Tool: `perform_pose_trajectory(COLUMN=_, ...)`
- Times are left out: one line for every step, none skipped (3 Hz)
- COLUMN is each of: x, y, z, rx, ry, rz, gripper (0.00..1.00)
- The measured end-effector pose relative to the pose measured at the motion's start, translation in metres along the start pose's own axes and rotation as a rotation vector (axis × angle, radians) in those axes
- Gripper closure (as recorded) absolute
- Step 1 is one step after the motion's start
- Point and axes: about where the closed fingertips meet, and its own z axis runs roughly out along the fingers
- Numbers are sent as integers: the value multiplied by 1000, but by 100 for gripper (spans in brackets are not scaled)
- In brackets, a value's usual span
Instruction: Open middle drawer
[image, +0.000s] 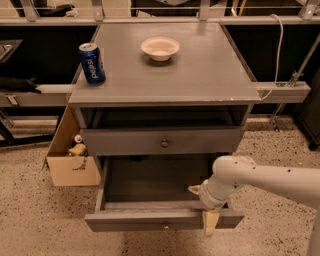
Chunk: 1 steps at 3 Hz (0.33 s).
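Observation:
The middle drawer (150, 219) is the grey drawer pulled far out below the upper drawer; its inside is dark and empty. My gripper (202, 207) is at the right end of its front panel. One tan finger (194, 189) points inside the drawer and the other (210, 223) hangs down over the outside of the front. The fingers stand apart and hold nothing. The upper drawer (164, 143), with a round metal knob, is partly open. Anything below the open drawer is hidden.
On the grey cabinet top (210, 75) stand a blue Pepsi can (92, 62) at the left and a white bowl (160, 48) at the back. An open cardboard box (70, 157) sits on the floor against the cabinet's left side. My white arm (270, 177) comes in from the right.

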Motion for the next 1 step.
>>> perform_pose_trajectory(x=-26, y=-1, z=-30, rx=43, ry=30, rz=-58, gripper=0)
